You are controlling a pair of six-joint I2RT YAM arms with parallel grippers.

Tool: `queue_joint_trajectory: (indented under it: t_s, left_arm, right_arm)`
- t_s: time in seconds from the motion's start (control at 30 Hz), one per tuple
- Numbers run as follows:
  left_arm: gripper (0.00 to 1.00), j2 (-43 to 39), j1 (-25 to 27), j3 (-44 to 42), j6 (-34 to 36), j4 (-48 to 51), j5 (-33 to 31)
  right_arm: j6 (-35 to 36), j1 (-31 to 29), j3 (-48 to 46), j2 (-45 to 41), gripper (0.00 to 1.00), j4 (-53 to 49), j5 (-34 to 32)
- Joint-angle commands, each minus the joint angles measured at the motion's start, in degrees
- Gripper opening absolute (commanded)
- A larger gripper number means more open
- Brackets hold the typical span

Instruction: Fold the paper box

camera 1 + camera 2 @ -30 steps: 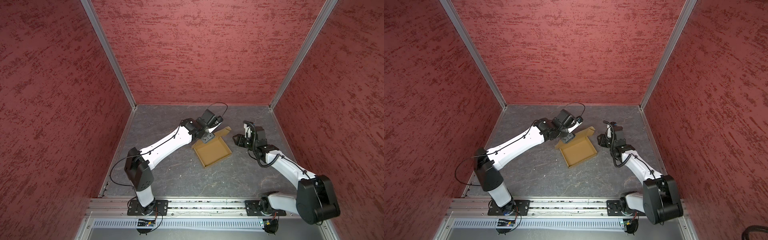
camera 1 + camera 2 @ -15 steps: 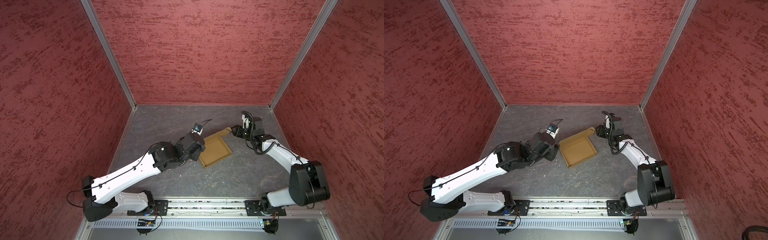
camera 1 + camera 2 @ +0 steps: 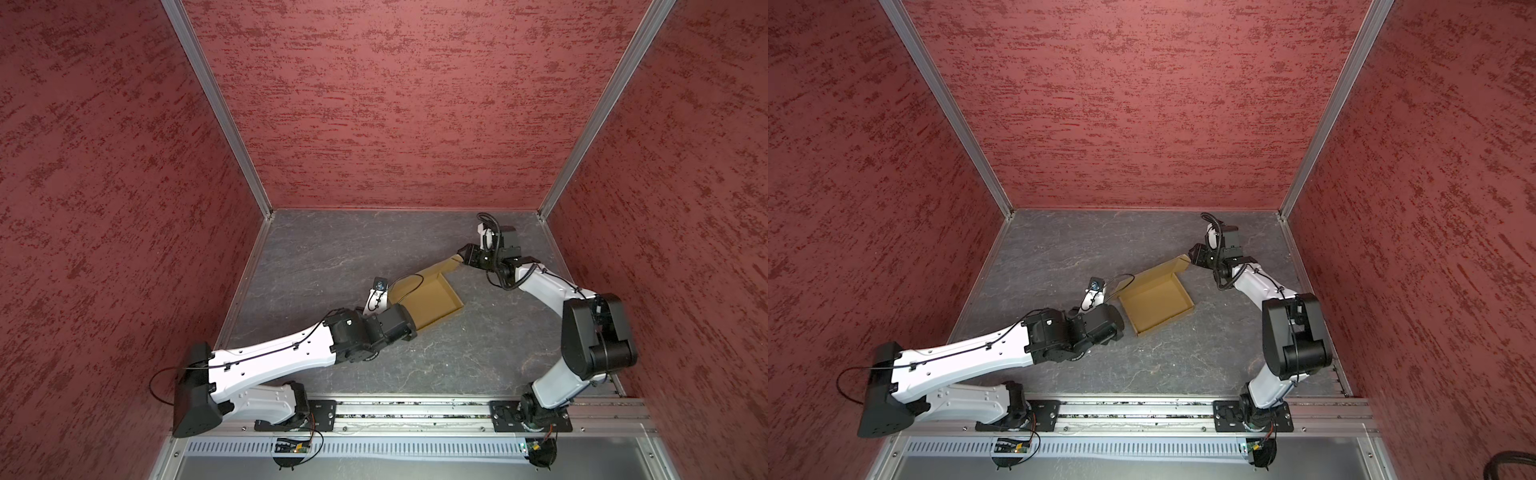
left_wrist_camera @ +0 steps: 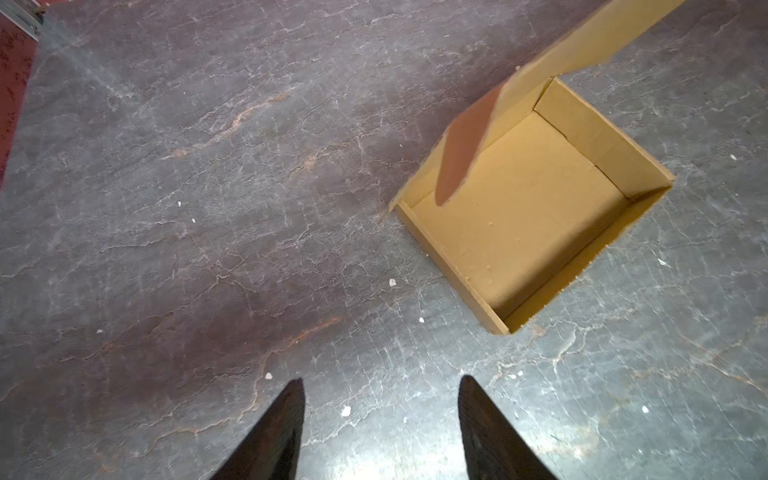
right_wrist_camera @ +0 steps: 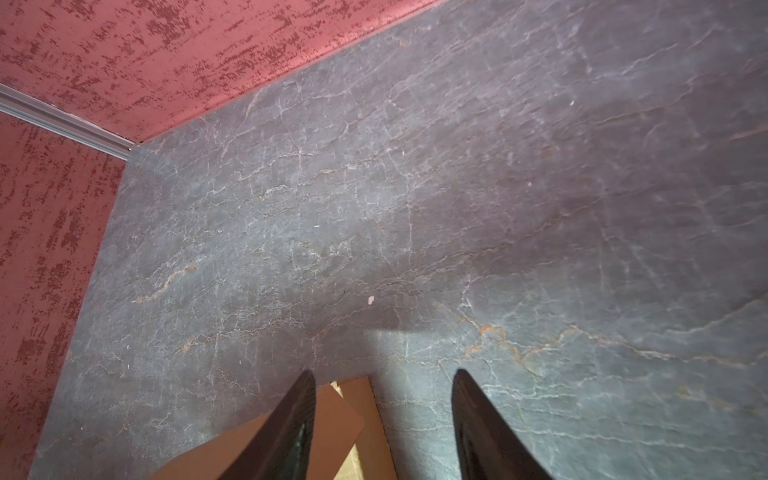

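The left gripper [image 4: 380, 380] hangs open, nothing between its fingers [image 4: 286, 415], only bare floor [image 4: 208, 208] with white specks [image 4: 392, 282] under and ahead of the tips. The box [image 4: 528, 216] sits ahead of those tips and off to one side, apart from them, its walls up and its tray empty. Its lid [image 4: 582, 41] stands raised, slanting away from the left fingers and over the tray's far edge. In a top view the box [image 3: 428, 299] lies between the two arms. The right gripper [image 5: 382, 374] is open too. The lid's end [image 5: 336, 419] pokes into the gap close against one finger, while the other finger [image 5: 478, 415] stands clear. Beyond the right tips runs open floor up to the red wall [image 5: 124, 62] and corner post [image 5: 62, 120].
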State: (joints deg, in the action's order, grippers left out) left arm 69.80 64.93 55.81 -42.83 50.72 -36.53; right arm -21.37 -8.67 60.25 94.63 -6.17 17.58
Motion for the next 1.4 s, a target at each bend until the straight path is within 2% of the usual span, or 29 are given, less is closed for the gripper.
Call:
queue_joint_trajectory:
  t_s: [0.0,0.1,0.23,0.53,0.97,1.37]
  left_arm:
    - [0.59,-3.4,-3.7,-4.7,2.8,-12.0,1.6]
    - [0.59,-5.3,-7.7,-8.6,5.6,-19.3,5.8]
    - [0.59,-4.1,-10.8,-10.3,8.1,-24.8,8.4]
    - [0.59,-0.6,-15.6,-13.9,8.5,-35.4,13.9]
    - [0.59,2.8,-23.2,-15.5,11.7,-42.6,19.6]
    - [0.59,8.7,-29.2,-11.9,16.1,-47.3,25.4]
  right_arm:
    - [0.7,0.2,2.0,0.6,0.54,0.5,1.5]
    - [1.2,0.3,2.8,1.8,0.53,0.7,3.2]
    - [1.3,0.3,3.1,3.5,0.52,2.0,6.3]
    - [0.2,0.3,0.1,3.0,0.51,6.4,12.9]
    - [-1.1,0.1,-6.4,-2.9,0.51,8.0,15.8]
    - [-2.9,-1.1,-9.7,-6.4,0.51,7.8,15.6]
